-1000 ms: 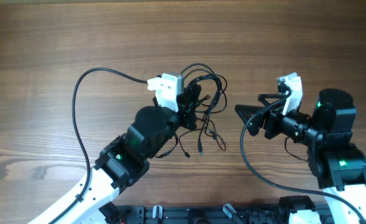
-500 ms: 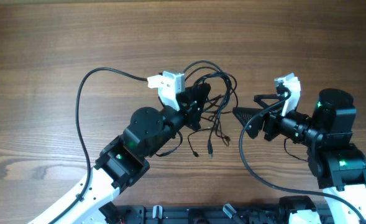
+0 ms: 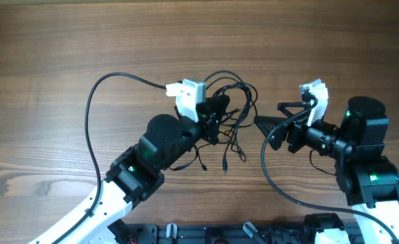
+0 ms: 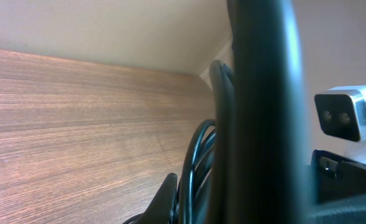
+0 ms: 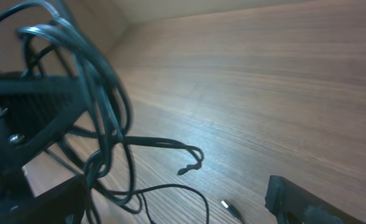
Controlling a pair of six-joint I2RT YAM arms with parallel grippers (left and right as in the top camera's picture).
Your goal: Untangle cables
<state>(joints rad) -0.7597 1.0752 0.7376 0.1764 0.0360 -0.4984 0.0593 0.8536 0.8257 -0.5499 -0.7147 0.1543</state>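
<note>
The wooden table [image 3: 64, 41] carries no loose work. The whole job sits between the two arms at mid-table.

1. Left gripper [image 3: 211, 114]: jaws fully closed, clamped on the cables [image 3: 238, 112]. The left wrist view is almost filled by a finger and a few black strands pressed against it, so the exact bite point cannot be read. It appears to be near the knotted centre of the bundle.

2. Right gripper [image 3: 267, 114]: jaws spread wide, holding nothing. Its open mouth faces the bundle from the robot's right. It is near the outermost strands but apart from them.

3. Cable bundle: gathered at the left gripper. Loops arch out on the far side. The strands run back toward the robot base, so the long axis lies far-to-near, across the line joining the two grippers. The right wrist view shows the loops hanging off the left fingers, raised above the wood.

4. Plug ends [image 3: 225, 165]: these trail on the near side of the bundle, separated from one another.

Governing relation: the right gripper is the free effector. The bundle lies directly ahead of its mouth, presented broadside. A short advance toward the left gripper should place one outer strand between the open fingers. Aiming too deep risks taking several strands together.
</note>
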